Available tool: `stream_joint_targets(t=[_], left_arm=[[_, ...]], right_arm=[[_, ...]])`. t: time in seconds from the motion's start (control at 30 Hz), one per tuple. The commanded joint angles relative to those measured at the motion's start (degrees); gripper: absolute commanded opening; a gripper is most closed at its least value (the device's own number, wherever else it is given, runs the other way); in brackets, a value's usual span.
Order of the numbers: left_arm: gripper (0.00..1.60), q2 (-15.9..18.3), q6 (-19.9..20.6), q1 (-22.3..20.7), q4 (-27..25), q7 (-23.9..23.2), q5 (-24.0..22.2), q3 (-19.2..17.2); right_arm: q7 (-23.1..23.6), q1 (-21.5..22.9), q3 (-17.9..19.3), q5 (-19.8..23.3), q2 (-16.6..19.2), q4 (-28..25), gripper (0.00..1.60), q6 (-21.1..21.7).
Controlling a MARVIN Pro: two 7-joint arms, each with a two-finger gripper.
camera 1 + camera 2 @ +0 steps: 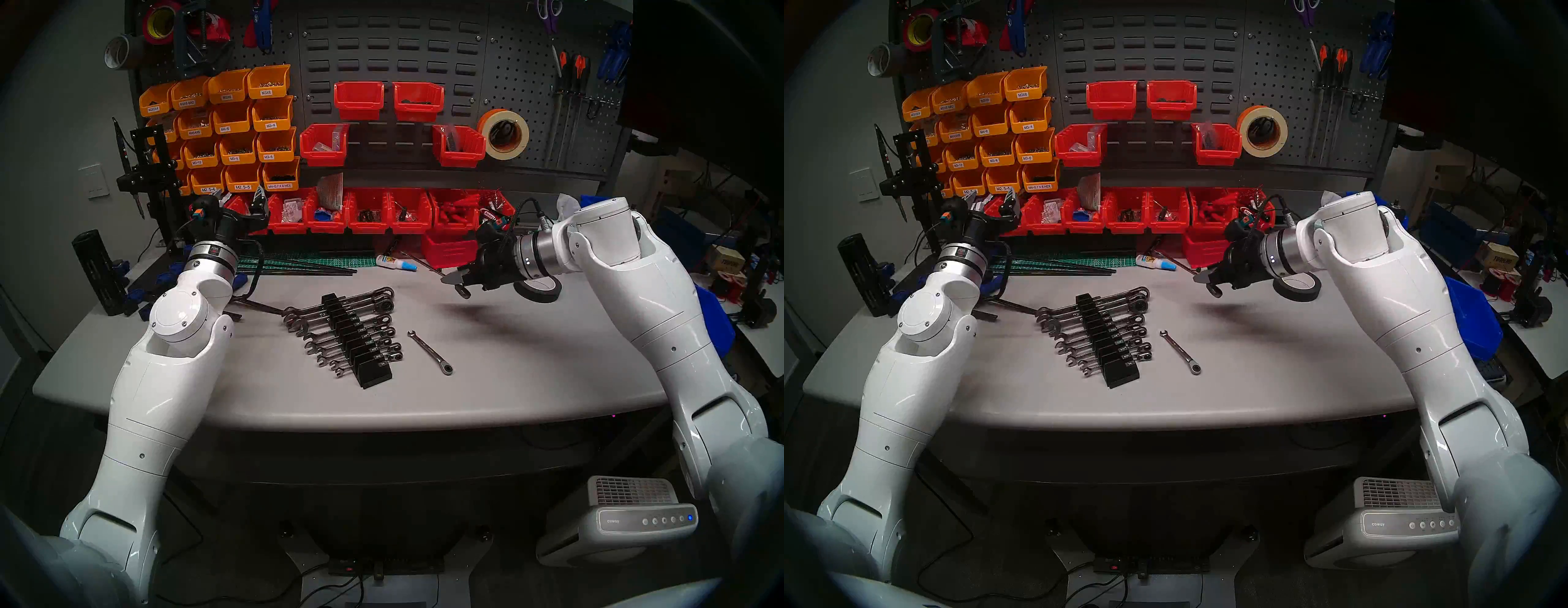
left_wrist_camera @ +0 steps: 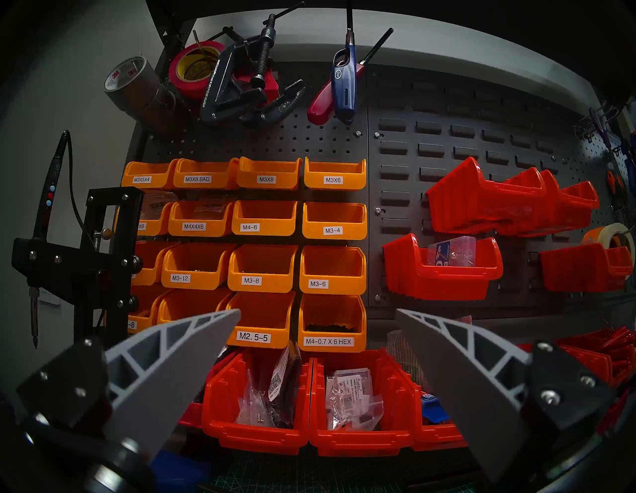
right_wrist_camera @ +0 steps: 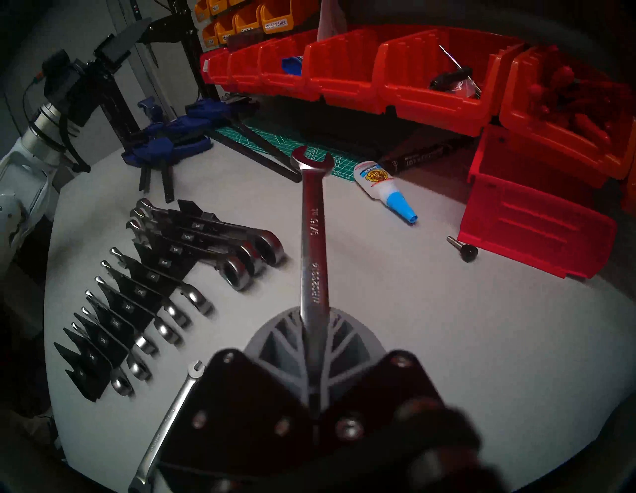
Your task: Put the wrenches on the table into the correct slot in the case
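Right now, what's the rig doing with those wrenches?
The right gripper has its jaws shut on one chrome wrench, held in the air above the table, open end pointing away from the wrist. A second, smaller wrench lies loose on the table just right of the black case, which holds most of its set. The left gripper is open and empty, facing the bins at the back.

On the counter (image 1: 509, 361), the case (image 1: 356, 335) lies at centre, wrenches filling its slots. A loose wrench (image 1: 430, 352) lies just to its right. My right gripper (image 3: 311, 330), raised over the counter's right rear, holds a second wrench (image 3: 314, 234) between its fingers. My left gripper (image 2: 318, 330) hangs at rear left, before the wall bins (image 2: 265, 220).
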Motion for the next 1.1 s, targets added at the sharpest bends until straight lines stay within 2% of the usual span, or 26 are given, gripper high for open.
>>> stream_joint_targets(t=[0.0,0.3,0.53,1.07], left_arm=[[1.6,0.1,-0.6,-1.8,-1.5,-0.1,0.0,-0.4],[1.6,0.1,-0.6,-1.9,-1.5,-0.1,0.0,-0.4],[1.6,0.1,-0.6,-1.8,-1.5,-0.1,0.0,-0.4],[1.6,0.1,-0.6,-1.9,-1.5,-0.1,0.0,-0.4]], right_arm=[[2.9,4.5,0.2,1.5,-2.1,-0.9,0.0,-2.0],[6.1,6.6,-2.7,2.8,-4.4,1.6,0.0,-3.8],[9.5,9.6,-6.6,4.3,-6.1,5.4,0.0,-4.7],[11.7,11.6,-8.2,6.9,-4.6,6.1,0.0,-8.8]])
